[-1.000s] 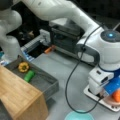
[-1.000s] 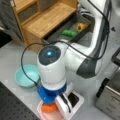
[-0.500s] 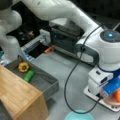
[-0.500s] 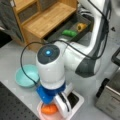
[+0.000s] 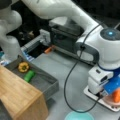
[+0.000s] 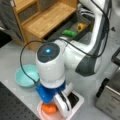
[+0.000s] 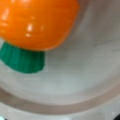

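The tool (image 6: 51,106) hangs low over a pinkish plate (image 6: 42,113), its blue body pointing straight down, with an orange toy carrot (image 6: 49,109) right beneath it. In the wrist view the carrot (image 7: 37,22) fills the upper left, its green leafy top (image 7: 23,61) lying against the plate's pale floor (image 7: 82,75), so the carrot seems to rest in the plate rather than hang above it. How far the tool's fingers stand apart, and whether they grip the carrot, I cannot tell: the tool's own body hides them in both front views, and the wrist view shows no fingers.

The plate sits on a white tray (image 6: 78,101) on the grey tabletop (image 5: 65,67). A teal bowl (image 6: 25,76) lies just beside the tool, its rim also showing in a front view (image 5: 78,115). Well away from the tool, a grey bin (image 5: 47,83) beside a wooden shelf unit (image 5: 20,97) holds a yellow pepper (image 5: 23,66) and a green vegetable (image 5: 29,75), kept together as stock
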Robot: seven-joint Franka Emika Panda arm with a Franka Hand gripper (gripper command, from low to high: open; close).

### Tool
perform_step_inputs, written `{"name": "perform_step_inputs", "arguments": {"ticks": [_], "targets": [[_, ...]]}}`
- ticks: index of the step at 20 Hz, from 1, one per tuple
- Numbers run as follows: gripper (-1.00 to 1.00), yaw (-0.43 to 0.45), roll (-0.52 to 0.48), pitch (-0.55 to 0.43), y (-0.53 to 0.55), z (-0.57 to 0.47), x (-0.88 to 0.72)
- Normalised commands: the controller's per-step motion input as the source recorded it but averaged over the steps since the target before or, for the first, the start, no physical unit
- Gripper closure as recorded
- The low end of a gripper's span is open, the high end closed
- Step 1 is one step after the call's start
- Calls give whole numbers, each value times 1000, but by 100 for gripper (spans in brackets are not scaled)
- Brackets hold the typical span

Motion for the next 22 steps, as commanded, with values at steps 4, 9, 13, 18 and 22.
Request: {"name": "perform_step_inputs", "arguments": {"ticks": [4,9,13,18,22], "targets": [[-100,37,-241,75,-3,200,39],[-100,-68,-215,66,-14,195,244],[-100,-106,-195,80,-8,98,339],[-100,-159,-166,111,30,76,440],[-100,-164,-150,157,70,119,575]]}}
